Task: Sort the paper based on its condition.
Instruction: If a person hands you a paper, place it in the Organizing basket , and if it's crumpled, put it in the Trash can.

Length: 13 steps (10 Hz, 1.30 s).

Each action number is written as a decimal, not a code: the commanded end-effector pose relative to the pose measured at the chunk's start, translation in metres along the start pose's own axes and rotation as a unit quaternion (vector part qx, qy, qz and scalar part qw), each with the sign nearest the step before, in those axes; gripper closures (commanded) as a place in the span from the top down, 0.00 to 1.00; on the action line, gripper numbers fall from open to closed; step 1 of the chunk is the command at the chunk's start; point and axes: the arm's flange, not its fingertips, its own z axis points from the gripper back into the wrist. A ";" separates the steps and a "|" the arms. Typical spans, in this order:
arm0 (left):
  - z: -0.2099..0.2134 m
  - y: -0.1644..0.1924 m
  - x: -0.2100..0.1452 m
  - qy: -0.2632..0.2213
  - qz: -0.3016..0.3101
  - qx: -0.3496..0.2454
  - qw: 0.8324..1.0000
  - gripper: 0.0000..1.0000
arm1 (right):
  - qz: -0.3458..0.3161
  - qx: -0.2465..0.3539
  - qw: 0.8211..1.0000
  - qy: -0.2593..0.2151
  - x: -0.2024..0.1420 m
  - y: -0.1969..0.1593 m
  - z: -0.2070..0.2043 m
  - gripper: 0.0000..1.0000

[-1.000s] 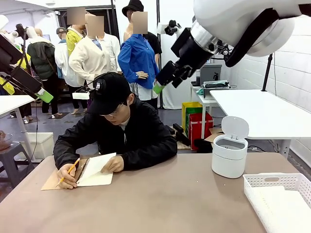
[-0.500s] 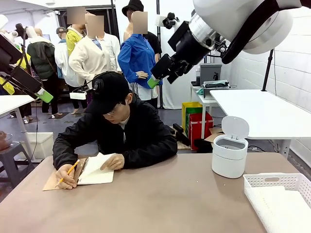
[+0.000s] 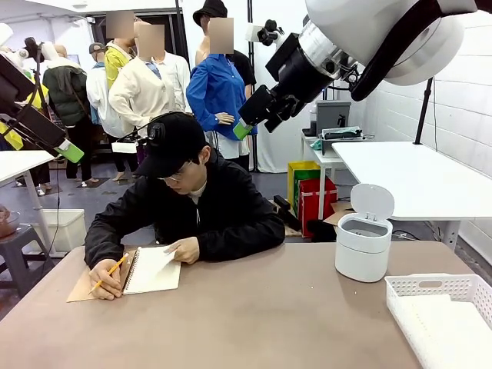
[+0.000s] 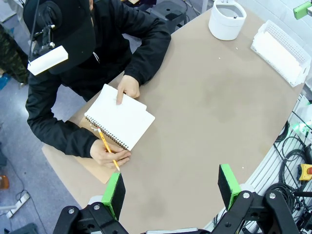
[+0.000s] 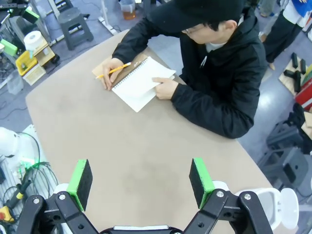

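The paper is in view. At the far left of the table a person in a black jacket and cap writes with a yellow pencil (image 3: 112, 268) in a spiral notebook (image 3: 151, 270), one hand resting on the white page (image 4: 122, 119). My right gripper (image 3: 250, 127) hangs high above the table, open and holding nothing; in its wrist view the right gripper (image 5: 140, 176) looks down on the notebook (image 5: 141, 83). My left gripper (image 4: 171, 189) is also raised well above the table, open and holding nothing.
A white lidded bin (image 3: 363, 246) stands at the far right of the table, lid up. A white slotted basket (image 3: 430, 283) sits at the near right corner. Bare brown tabletop (image 3: 261, 315) spreads across the middle. Mannequins stand behind the seated person.
My right gripper shifted a little to the left and then held still. The person's head and the hand on the notebook moved slightly.
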 end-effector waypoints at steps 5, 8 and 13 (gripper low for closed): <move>0.000 0.001 0.000 -0.003 0.000 0.001 1.000 1.00 | 0.002 -0.002 1.000 0.001 0.000 0.000 0.000 1.00; 0.000 0.001 0.000 -0.003 0.000 0.001 1.000 1.00 | 0.002 -0.002 1.000 0.001 0.000 0.000 0.000 1.00; 0.000 0.001 0.000 -0.003 0.000 0.001 1.000 1.00 | 0.002 -0.002 1.000 0.001 0.000 0.000 0.000 1.00</move>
